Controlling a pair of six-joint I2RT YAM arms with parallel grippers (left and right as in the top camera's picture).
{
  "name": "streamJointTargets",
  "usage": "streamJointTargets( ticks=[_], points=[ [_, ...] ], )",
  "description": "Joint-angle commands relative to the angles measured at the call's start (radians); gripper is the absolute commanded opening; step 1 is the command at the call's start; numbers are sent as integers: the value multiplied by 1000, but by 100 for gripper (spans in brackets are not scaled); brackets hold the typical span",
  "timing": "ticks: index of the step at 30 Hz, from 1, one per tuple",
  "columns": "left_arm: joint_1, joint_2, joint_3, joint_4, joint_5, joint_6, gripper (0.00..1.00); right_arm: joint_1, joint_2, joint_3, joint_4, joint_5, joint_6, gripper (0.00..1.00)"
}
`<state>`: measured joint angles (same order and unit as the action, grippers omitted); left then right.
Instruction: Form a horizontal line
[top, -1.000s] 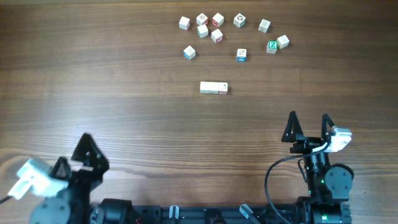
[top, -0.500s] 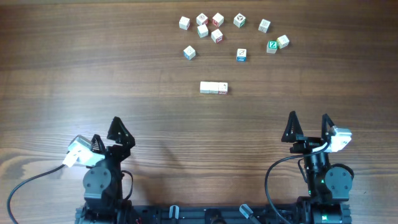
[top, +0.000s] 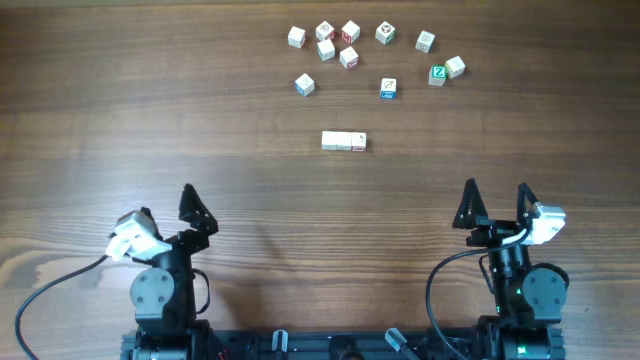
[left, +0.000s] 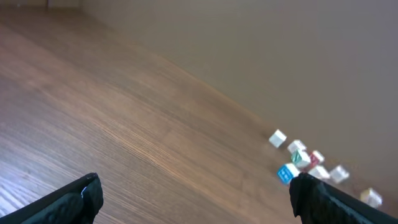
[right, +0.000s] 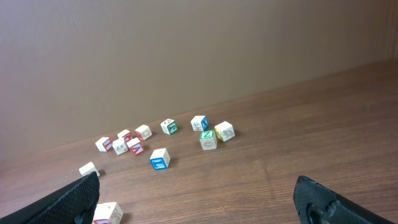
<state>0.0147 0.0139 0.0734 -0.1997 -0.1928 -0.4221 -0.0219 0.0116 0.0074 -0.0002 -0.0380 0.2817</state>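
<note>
The horizontal line (top: 343, 141) is a short row of three whitish cubes touching side by side at the table's middle; its right cube has a red mark. That right end shows at the lower left of the right wrist view (right: 107, 213). The row does not show in the left wrist view. My left gripper (top: 168, 208) is open and empty near the front left, far from the row; its view (left: 199, 199) shows bare wood between its fingers. My right gripper (top: 496, 190) is open and empty at the front right, also seen in its own view (right: 199, 199).
Several loose letter cubes lie scattered at the far side, among them a blue-lettered cube (top: 388, 88) (right: 159, 159), a green Z cube (top: 437, 74) (right: 208, 139) and a lone cube at the left (top: 305, 85). Some show in the left wrist view (left: 298, 158).
My left arm has swung in from the front left corner to a spot further right and turned toward the far side. The right arm and the cubes have not moved.
</note>
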Motion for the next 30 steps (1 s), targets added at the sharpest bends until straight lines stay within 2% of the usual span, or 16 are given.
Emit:
streamJointTargets(
  ticks=[1,17,19,22,26,30],
  points=[
    [10,-11,-14,8,76,132,100,-4,-8,-2,2,-16,-17,100],
    [10,-11,-14,10,77,130,100,-4,-7,-2,2,-16,-17,100],
    [10,-11,-14,10,77,130,100,-4,-7,-2,2,-7,-72,99],
    [10,-11,-14,10,77,130,100,-4,-1,-2,1,-10,-78,100],
    [10,-11,-14,10,77,130,100,-4,37,-2,1,-24,-230,100],
    [10,-11,-14,10,77,130,100,-4,86,-2,1,-23,-253,100]
  ],
)
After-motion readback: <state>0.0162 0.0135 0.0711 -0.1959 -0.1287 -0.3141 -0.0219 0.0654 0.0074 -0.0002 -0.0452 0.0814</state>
